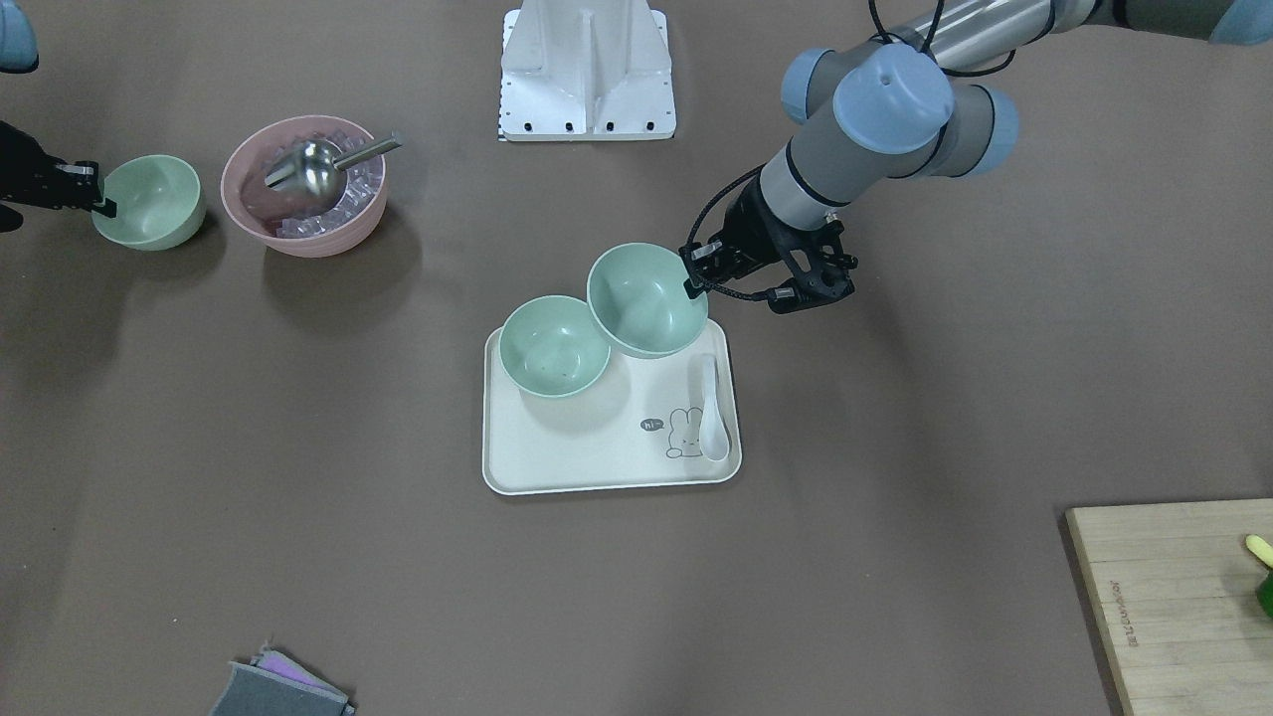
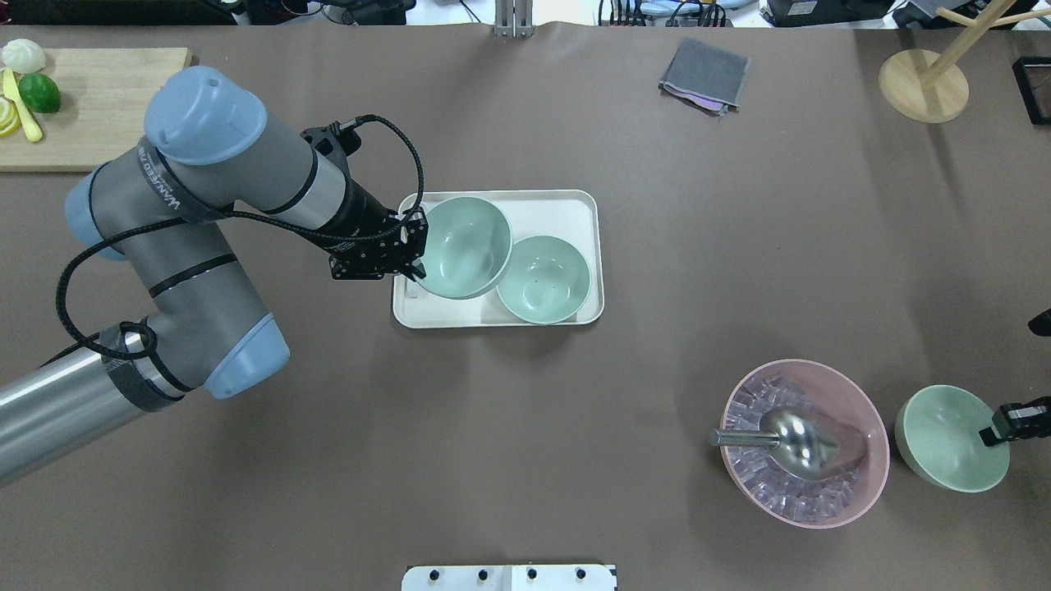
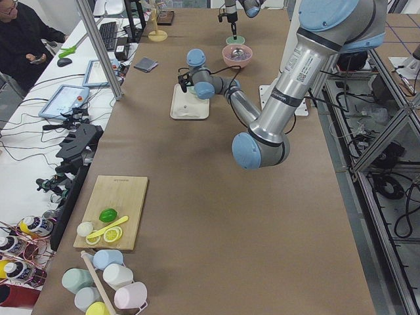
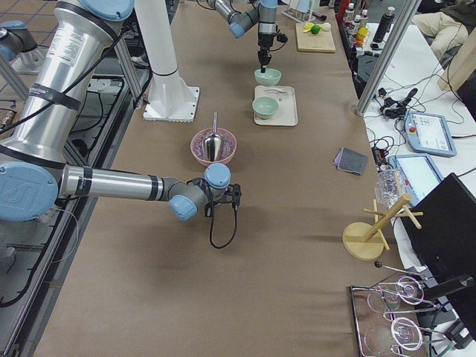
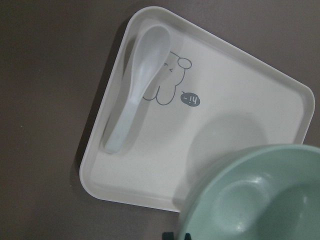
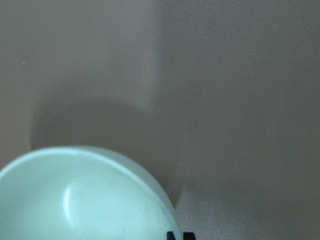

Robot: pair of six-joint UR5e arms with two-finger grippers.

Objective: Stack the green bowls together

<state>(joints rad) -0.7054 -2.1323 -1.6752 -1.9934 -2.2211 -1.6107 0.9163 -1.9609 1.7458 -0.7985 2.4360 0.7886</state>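
Your left pincer (image 2: 416, 253) clasped a round pale-green plastic bowl (image 2: 464, 246) over the cream tray (image 2: 566, 205); your right pincer (image 2: 988, 432) clasped a second green bowl (image 2: 944, 439).

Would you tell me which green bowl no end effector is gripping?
The level bowl resting on the white tray, rim free. The left end effector pinches the tilted bowl beside it; the right end effector pinches the third bowl, by the pink bowl.

Robotics lab, clearly: a long brown counter (image 3: 197, 216) fenced by aluminium framing (image 3: 101, 52), teach pendants (image 3: 65, 100) lying alongside, an operator (image 3: 20, 36) close by.
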